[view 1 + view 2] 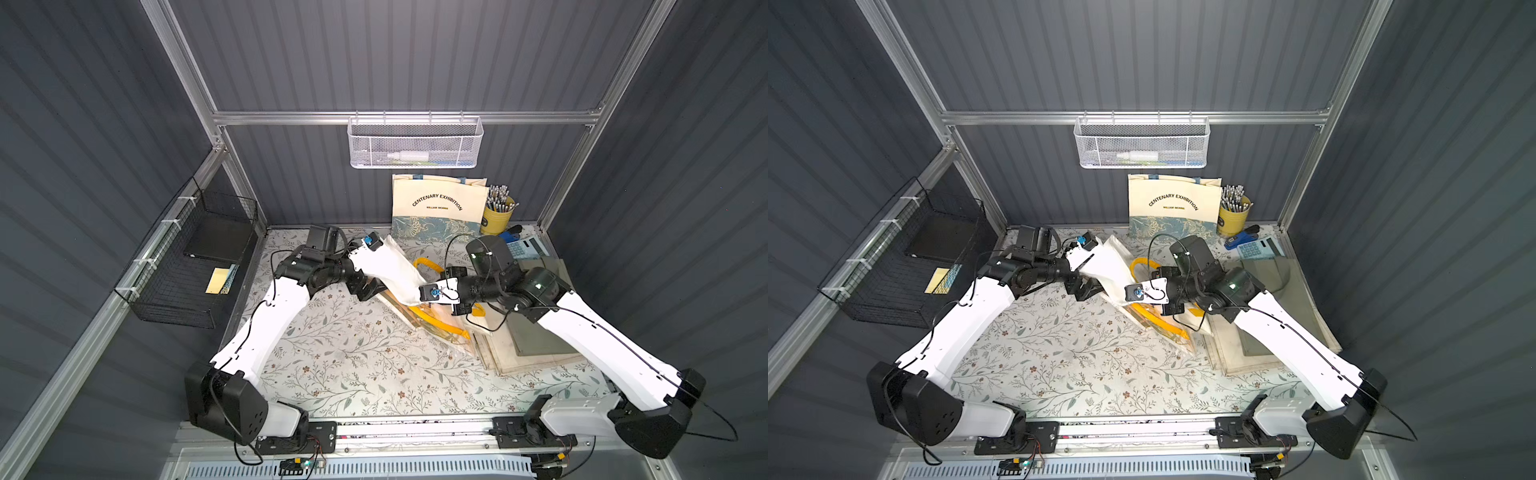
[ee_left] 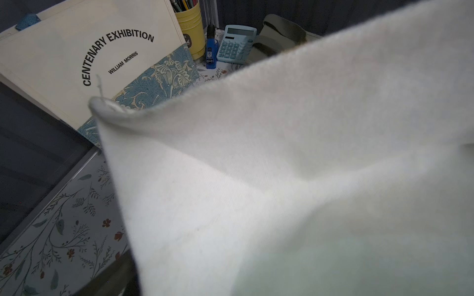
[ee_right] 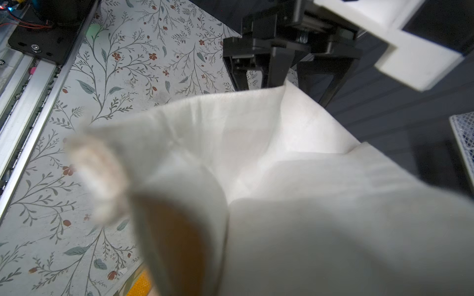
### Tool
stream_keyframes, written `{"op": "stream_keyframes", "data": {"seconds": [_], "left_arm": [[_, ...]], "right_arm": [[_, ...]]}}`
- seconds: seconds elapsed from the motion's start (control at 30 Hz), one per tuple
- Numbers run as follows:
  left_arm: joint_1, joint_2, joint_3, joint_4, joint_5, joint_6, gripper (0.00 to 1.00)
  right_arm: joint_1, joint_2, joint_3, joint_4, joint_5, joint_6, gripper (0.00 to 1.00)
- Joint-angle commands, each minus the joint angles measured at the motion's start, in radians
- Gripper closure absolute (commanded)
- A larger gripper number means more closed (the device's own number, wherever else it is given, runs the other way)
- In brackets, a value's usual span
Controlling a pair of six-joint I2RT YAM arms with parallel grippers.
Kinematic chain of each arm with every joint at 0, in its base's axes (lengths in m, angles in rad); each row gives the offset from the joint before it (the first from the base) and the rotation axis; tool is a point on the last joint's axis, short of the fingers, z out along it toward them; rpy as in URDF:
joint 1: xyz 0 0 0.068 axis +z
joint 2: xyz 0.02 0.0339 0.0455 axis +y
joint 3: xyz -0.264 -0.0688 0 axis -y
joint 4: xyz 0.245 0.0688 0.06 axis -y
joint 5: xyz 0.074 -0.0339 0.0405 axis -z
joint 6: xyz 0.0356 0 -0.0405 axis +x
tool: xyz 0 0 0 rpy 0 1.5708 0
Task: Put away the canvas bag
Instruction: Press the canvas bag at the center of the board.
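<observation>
- On the left wall hung a black wire basket [image 1: 174, 305]. In it lay a flat black slab [image 1: 218, 243] towards the back and a yellow card [image 1: 217, 280] nearer the front. Something blue-patterned lay just beside the card, but we could not make it out.
- The left gripper [image 1: 370, 293] was released. In the right wrist view its jaws stood wide apart, with an edge of the cloth rising between them.
- The canvas bag [image 1: 397, 266], white with yellow straps [image 1: 424, 264], was held above the floral table [image 1: 332, 365], mid-table between the two arms. We could not tell whether anything was inside it.
- Above, on the back rail, hung a white mesh basket [image 1: 357, 141] with a white bottle [image 1: 409, 156] lying on its side in it.
- The right gripper [image 1: 422, 297] was clenched on the bag's cloth, which covered its fingers in its own wrist view.
- A printed tote [image 1: 438, 203] stood upright against the back wall. Its contents were hidden from us.
- Just beside the tote stood a yellow cup [image 1: 494, 222], packed with pencils [image 1: 498, 195] standing on end.
- In front of the cup lay a blue stapler [image 1: 509, 236] and a pale blue calculator [image 1: 525, 248].
- Under the right arm lay a stack of folded cloths [image 1: 536, 336], flat on the table.
</observation>
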Motion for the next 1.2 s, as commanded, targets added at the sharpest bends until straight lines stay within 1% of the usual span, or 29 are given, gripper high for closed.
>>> {"op": "stream_keyframes", "data": {"seconds": [0.0,0.03,0.07,0.1,0.17,0.2,0.27,0.33,0.43,0.47,0.5,0.53,0.57,0.6,0.63,0.67,0.7,0.73,0.9,1.03,1.1,1.17], "left_arm": [[0.005,0.032,0.013,-0.015,0.130,0.103,0.18],[0.005,0.038,0.009,-0.004,0.173,0.116,0.36],[0.005,0.037,0.008,0.006,0.203,0.142,0.60],[0.005,0.037,0.000,0.035,0.218,0.144,0.75],[0.005,0.027,-0.009,0.061,0.253,0.168,0.99],[0.005,0.015,-0.013,0.063,0.264,0.191,1.00],[0.005,-0.021,-0.036,0.105,0.305,0.204,1.00],[0.005,-0.059,-0.064,0.158,0.332,0.186,1.00],[0.005,-0.077,-0.063,0.147,0.307,0.205,1.00],[0.005,-0.079,-0.065,0.147,0.266,0.210,0.99],[0.005,-0.086,-0.071,0.152,0.237,0.220,0.91],[0.005,-0.092,-0.101,0.177,0.199,0.219,0.76],[0.005,-0.106,-0.135,0.215,0.161,0.216,0.56],[0.005,-0.119,-0.161,0.252,0.135,0.208,0.43],[0.005,-0.134,-0.192,0.299,0.101,0.204,0.39],[0.005,-0.145,-0.212,0.330,0.089,0.199,0.32],[0.005,-0.153,-0.225,0.349,0.069,0.197,0.28],[0.005,-0.158,-0.231,0.356,0.056,0.207,0.21],[0.005,-0.157,-0.211,0.309,0.018,0.291,0.19],[0.010,-0.148,-0.189,0.306,0.008,0.307,0.18],[0.022,-0.124,-0.138,0.239,0.044,0.325,0.18],[0.025,-0.100,-0.045,0.136,0.067,0.324,0.19]], "right_arm": [[0.013,-0.005,0.032,0.028,-0.078,0.007,1.00],[0.014,-0.002,0.034,0.029,-0.083,0.009,1.00],[0.013,0.003,0.034,0.025,-0.085,0.015,1.00],[0.013,0.008,0.034,0.020,-0.085,0.015,1.00],[0.011,0.013,0.036,0.012,-0.083,0.024,1.00],[0.007,0.014,0.035,0.009,-0.089,0.031,1.00],[-0.011,0.016,0.028,0.004,-0.127,0.036,1.00],[-0.046,0.017,0.019,0.001,-0.198,0.045,1.00],[-0.075,0.020,0.006,0.000,-0.262,0.053,1.00],[-0.078,0.021,0.003,-0.002,-0.276,0.052,1.00],[-0.078,0.026,0.008,-0.005,-0.286,0.053,1.00],[-0.077,0.028,0.013,-0.008,-0.296,0.054,1.00],[-0.080,0.030,0.020,-0.013,-0.309,0.054,1.00],[-0.078,0.032,0.028,-0.015,-0.315,0.056,1.00],[-0.079,0.034,0.038,-0.023,-0.321,0.058,1.00],[-0.079,0.038,0.049,-0.032,-0.329,0.059,1.00],[-0.078,0.040,0.057,-0.041,-0.333,0.058,1.00],[-0.080,0.044,0.065,-0.053,-0.337,0.057,1.00],[-0.079,0.062,0.104,-0.115,-0.354,0.044,1.00],[-0.082,0.070,0.128,-0.155,-0.376,0.049,1.00],[-0.093,0.075,0.130,-0.162,-0.421,0.070,1.00],[-0.105,0.081,0.108,-0.132,-0.515,0.118,1.00]]}}
